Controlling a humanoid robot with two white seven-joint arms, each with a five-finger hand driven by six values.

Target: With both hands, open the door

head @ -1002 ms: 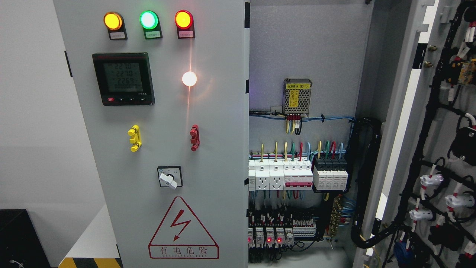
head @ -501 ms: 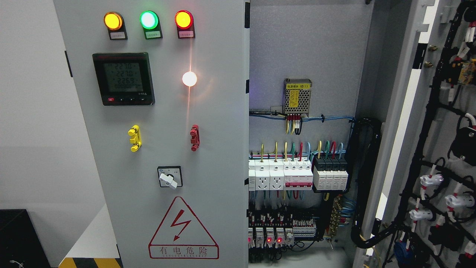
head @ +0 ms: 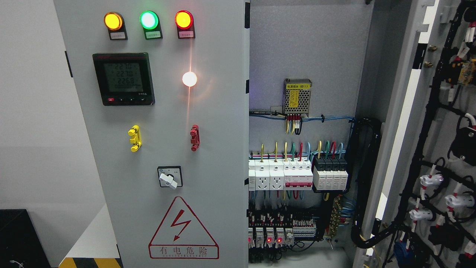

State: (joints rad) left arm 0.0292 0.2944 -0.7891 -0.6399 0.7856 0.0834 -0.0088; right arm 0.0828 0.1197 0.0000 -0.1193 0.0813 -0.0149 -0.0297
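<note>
Two tall grey painted sheet-metal doors on an electrical cabinet, long axes upright. Left grey metal door [head: 167, 156] closed, flat face turned toward the camera, filling the left and middle of the head view. Right grey metal door [head: 409, 111] swung wide open at the far right, seen edge-on and slanting, inner face with black cable looms [head: 427, 123] and white connector plugs [head: 431, 180] turned toward the cabinet interior.

On the closed door: three round lit lamps in a row at the top, amber [head: 112, 21], green [head: 148, 19], red [head: 183, 19]; below, a black square digital meter [head: 123, 78] with grey screen; a glowing white round lamp [head: 189, 79]; a yellow plastic handle [head: 134, 138] and a red plastic handle [head: 194, 137], both upright; a white rotary switch [head: 169, 177] on a black plate; a red-outlined triangular warning sticker [head: 183, 230] with a lightning bolt.

Inside the open compartment: textured grey back panel [head: 305, 44], perforated metal power supply box [head: 297, 96] with yellow label, row of white breakers [head: 280, 174], coloured wires.

No robot hand in view, so finger state impossible to tell.
</note>
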